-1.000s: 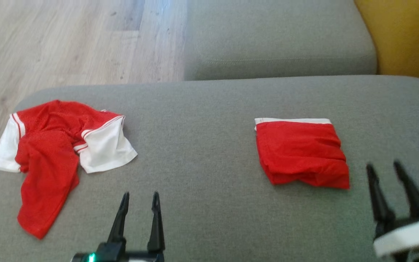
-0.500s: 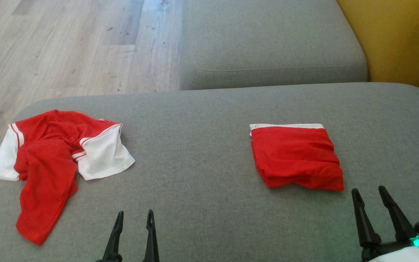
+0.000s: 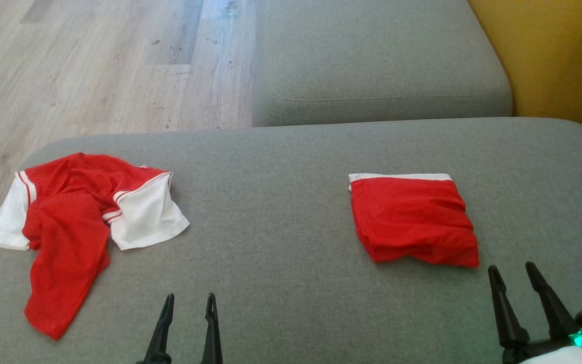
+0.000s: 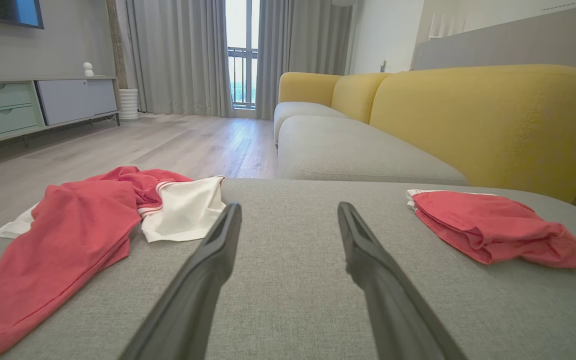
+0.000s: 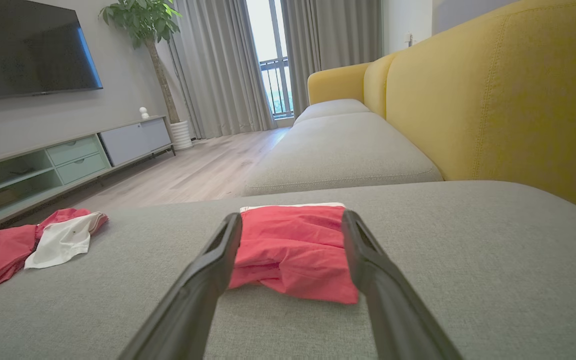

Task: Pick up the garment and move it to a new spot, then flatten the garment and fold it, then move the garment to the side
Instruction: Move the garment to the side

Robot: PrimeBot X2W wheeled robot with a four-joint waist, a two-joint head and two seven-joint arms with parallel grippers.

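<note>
A crumpled red garment with white sleeves [image 3: 76, 212] lies at the left end of the grey sofa cushion [image 3: 281, 202]; it shows again in the left wrist view [image 4: 88, 220] and the right wrist view [image 5: 28, 245]. A folded red garment with a white band [image 3: 412, 220] lies flat to the right [image 4: 488, 227]. My left gripper [image 3: 190, 298] stands open over bare cushion near the front edge [image 4: 288, 207]. My right gripper [image 3: 512, 268] is open just in front of the folded garment's right corner, apart from it; in its wrist view [image 5: 292, 216] its fingers frame that garment.
A second grey seat cushion [image 3: 372, 60] lies beyond, with the yellow backrest [image 3: 553, 55] at the right. Wooden floor [image 3: 94, 65] drops off past the cushion's far left edge. A TV cabinet [image 5: 68, 155] and curtains [image 4: 183, 55] stand farther off.
The head view has shifted a little. Both grippers have drawn back toward the front edge, the right one nearer to the folded garment's front right corner. Neither garment has moved.
</note>
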